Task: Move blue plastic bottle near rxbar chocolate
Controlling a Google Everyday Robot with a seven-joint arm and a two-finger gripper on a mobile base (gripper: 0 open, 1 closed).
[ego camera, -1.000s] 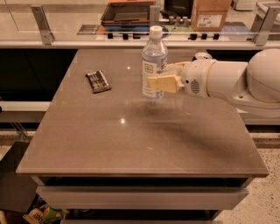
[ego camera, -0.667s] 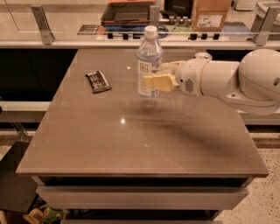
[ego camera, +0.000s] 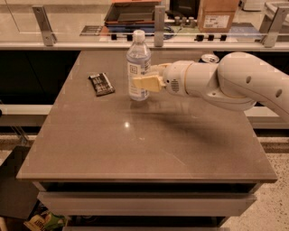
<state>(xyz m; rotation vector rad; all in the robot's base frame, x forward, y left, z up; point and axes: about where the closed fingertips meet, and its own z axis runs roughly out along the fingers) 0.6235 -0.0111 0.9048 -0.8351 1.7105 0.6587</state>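
The blue plastic bottle (ego camera: 137,65) stands upright near the middle back of the brown table, clear bluish with a white cap and a pale label with a small dark square. My gripper (ego camera: 143,81) comes in from the right and is shut on the bottle's lower half, with a pale yellow finger (ego camera: 147,83) across its front. The bottle's base is at or just above the table top; I cannot tell which. The rxbar chocolate (ego camera: 101,84), a flat dark wrapper, lies on the table a short way to the bottle's left.
The table (ego camera: 144,144) has its back edge against a glass railing with metal posts (ego camera: 159,20). Behind it are a cardboard box (ego camera: 218,16) and a dark tray (ego camera: 131,12). A small round white object (ego camera: 209,57) sits behind my arm.
My gripper has carried the bottle leftward across the table, so it now stands closer to the rxbar chocolate. The bar has not moved.
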